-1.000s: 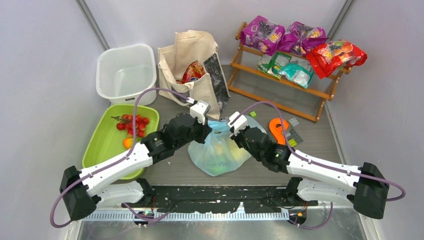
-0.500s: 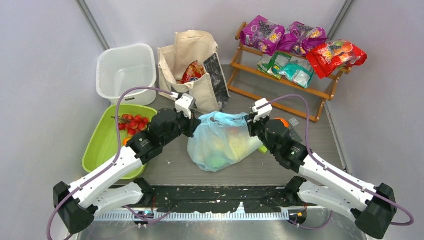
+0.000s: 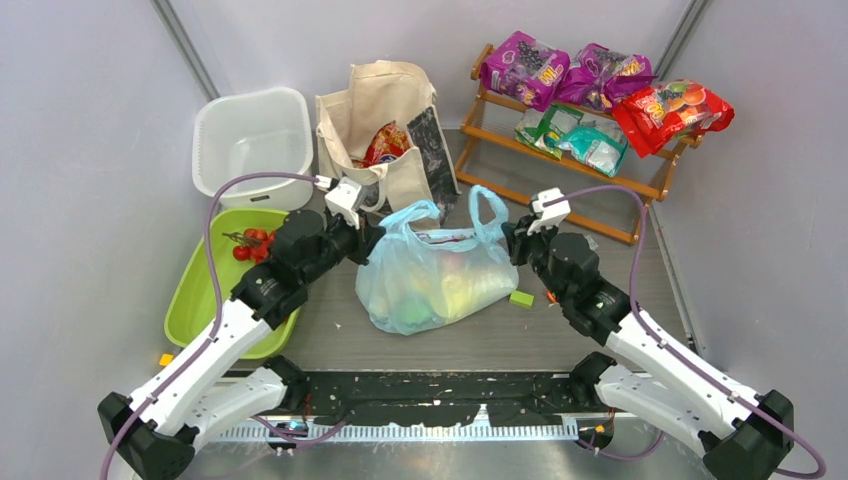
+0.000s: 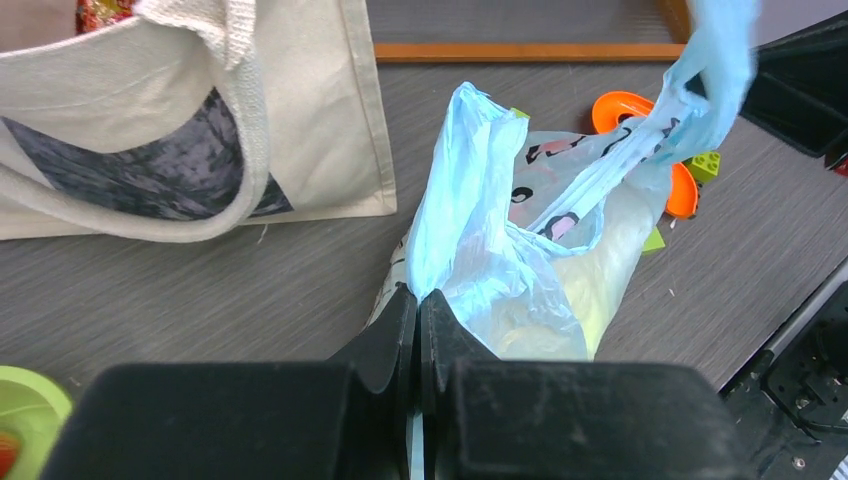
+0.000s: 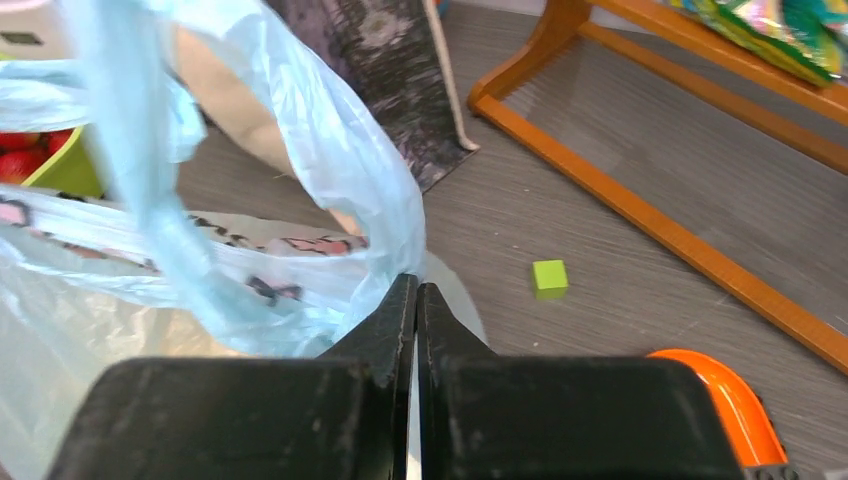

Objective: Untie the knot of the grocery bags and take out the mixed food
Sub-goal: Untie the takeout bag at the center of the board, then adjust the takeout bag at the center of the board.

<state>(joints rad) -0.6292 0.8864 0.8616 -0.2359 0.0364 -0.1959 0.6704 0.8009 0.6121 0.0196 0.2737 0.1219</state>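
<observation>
The light-blue plastic bag (image 3: 430, 285) lies mid-table, stretched wide, with yellow and green food showing faintly through it. Its two handles stand apart as open loops, one on the left (image 3: 415, 213) and one on the right (image 3: 487, 208); no knot shows. My left gripper (image 3: 368, 245) is shut on the bag's left edge (image 4: 455, 250). My right gripper (image 3: 512, 245) is shut on its right edge (image 5: 330, 250). The cream canvas tote (image 3: 385, 130) stands behind, with a red snack packet (image 3: 385, 143) inside.
A white tub (image 3: 250, 140) stands at back left. A green tray (image 3: 200, 300) holds red fruits (image 3: 262, 247). A wooden rack (image 3: 570, 170) carries purple (image 3: 525, 65), teal (image 3: 580, 135) and red (image 3: 670, 110) packets. A green cube (image 3: 521, 298) lies right of the bag.
Both grippers moved apart, left and right, each holding a side of the blue bag. The bunched handles came apart into two open loops and the bag spread wider.
</observation>
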